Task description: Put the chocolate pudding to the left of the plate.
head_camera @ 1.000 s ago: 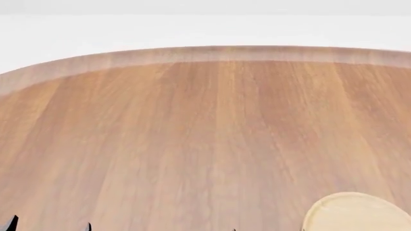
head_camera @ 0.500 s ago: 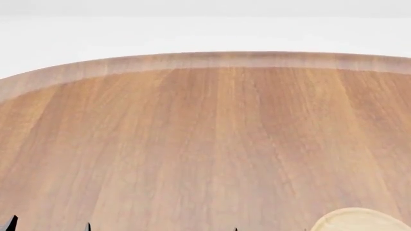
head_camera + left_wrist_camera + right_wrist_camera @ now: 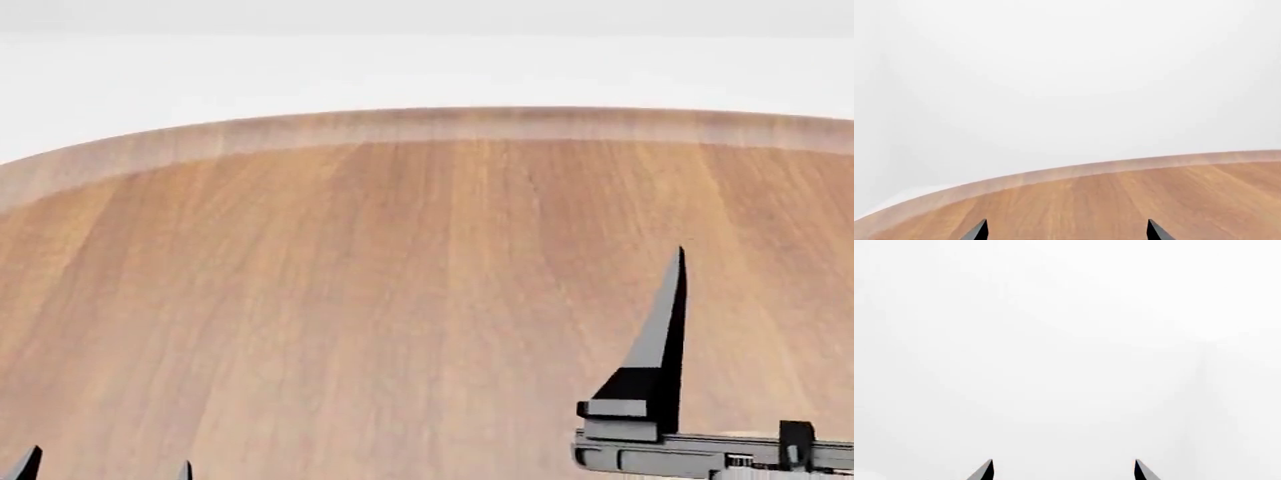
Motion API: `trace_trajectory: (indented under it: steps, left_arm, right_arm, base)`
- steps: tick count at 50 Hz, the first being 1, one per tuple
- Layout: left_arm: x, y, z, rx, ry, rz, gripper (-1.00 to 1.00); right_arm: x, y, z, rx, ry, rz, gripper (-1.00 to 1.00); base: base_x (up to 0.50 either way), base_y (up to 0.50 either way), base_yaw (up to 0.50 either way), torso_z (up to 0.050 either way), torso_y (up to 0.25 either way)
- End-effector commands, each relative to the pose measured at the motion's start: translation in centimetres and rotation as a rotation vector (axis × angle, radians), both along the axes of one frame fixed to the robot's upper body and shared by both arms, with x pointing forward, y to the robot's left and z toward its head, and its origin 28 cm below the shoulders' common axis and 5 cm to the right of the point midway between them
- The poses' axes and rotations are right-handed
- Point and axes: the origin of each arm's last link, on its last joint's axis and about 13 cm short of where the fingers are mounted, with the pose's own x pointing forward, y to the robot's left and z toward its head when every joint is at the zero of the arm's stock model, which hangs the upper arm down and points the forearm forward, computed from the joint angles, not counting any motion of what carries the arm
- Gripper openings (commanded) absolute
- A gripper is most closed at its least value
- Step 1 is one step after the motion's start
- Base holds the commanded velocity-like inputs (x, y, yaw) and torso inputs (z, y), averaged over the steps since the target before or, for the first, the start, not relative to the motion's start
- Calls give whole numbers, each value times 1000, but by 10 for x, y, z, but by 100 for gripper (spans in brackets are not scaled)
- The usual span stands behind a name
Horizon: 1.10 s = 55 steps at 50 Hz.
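Chocolate pudding nowhere visible in any view; only a sliver of the plate's edge visible behind the right gripper in the head view. Left gripper point(image 3: 1066, 231) fingertips spread apart, empty, over the wooden tabletop point(image 3: 400, 300). Right gripper point(image 3: 1062, 470) likewise parted, empty, mostly cut off in the head view.

Readable text: none in any of the three views.
Table point(image 3: 400, 300): plain wood grain, no lettering or marks.
Right gripper point(image 3: 1062, 470): dark fingers, no label or number.
Left gripper point(image 3: 1067, 231): dark fingertips only, no markings.
Background: blank white, no signs.
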Motion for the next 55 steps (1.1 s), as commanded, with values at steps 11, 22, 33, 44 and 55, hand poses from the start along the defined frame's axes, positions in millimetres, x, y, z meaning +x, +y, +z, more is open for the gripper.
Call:
trace_trajectory:
  steps: [11,22,33,44,55]
  left_arm:
    - [2,-1,-2,9,10,1,100]
    - [2,-4,-6,16,25,-12,100]
    - [2,-6,-8,23,36,-20,100]
    - [2,-6,-9,26,40,-23,100]
    - [3,-6,-9,29,40,-24,100]
  right_arm:
    - [-45,-77,108,-614,367,393,100]
    - [-67,-76,92,-876,655,520,100]
    - [-63,-64,51,-925,732,607,100]
    - [-47,-58,13,-913,812,679,100]
    - [-43,-56,-10,-850,876,714,100]
  base:
    - [0,0,0,0,0]
    - [0,0,0,0,0]
    - [0,0,0,0,0]
    - [0,0,0,0,0]
    - [0,0,0,0,0]
